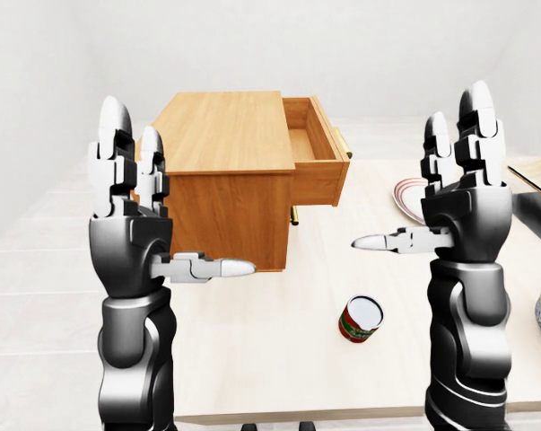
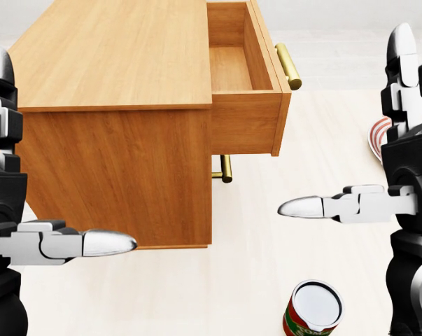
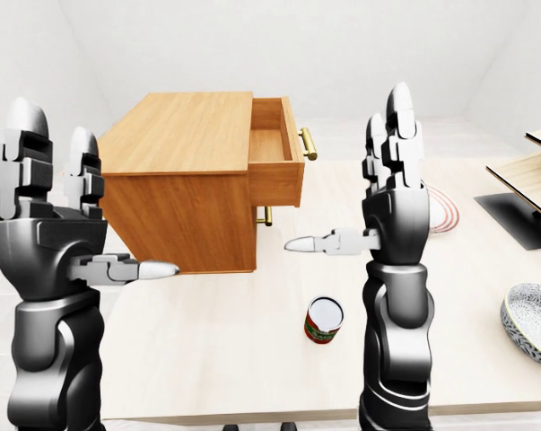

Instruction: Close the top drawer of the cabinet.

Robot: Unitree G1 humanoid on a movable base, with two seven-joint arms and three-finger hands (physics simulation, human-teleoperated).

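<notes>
The wooden cabinet [image 2: 113, 63] stands on the pale table [image 2: 266, 231]. Its top drawer [image 2: 245, 122] is pulled out toward the right of the head view and looks empty inside. A brass handle [image 2: 288, 66] runs along the drawer's front panel. My left hand [image 1: 153, 215] is open, fingers upright and thumb pointing right, low on the left beside the cabinet's side wall. My right hand [image 1: 436, 193] is also open, fingers up and thumb pointing left, to the right of and below the drawer. Neither hand touches the cabinet.
A red can [image 2: 312, 308] with a white lid stands on the table below my right hand. A red-rimmed plate [image 3: 445, 211] lies to the right, partly behind that hand. A patterned bowl [image 3: 532, 323] and a wooden rack [image 3: 521, 175] sit at far right. A lower brass handle [image 2: 226, 169] sticks out under the drawer.
</notes>
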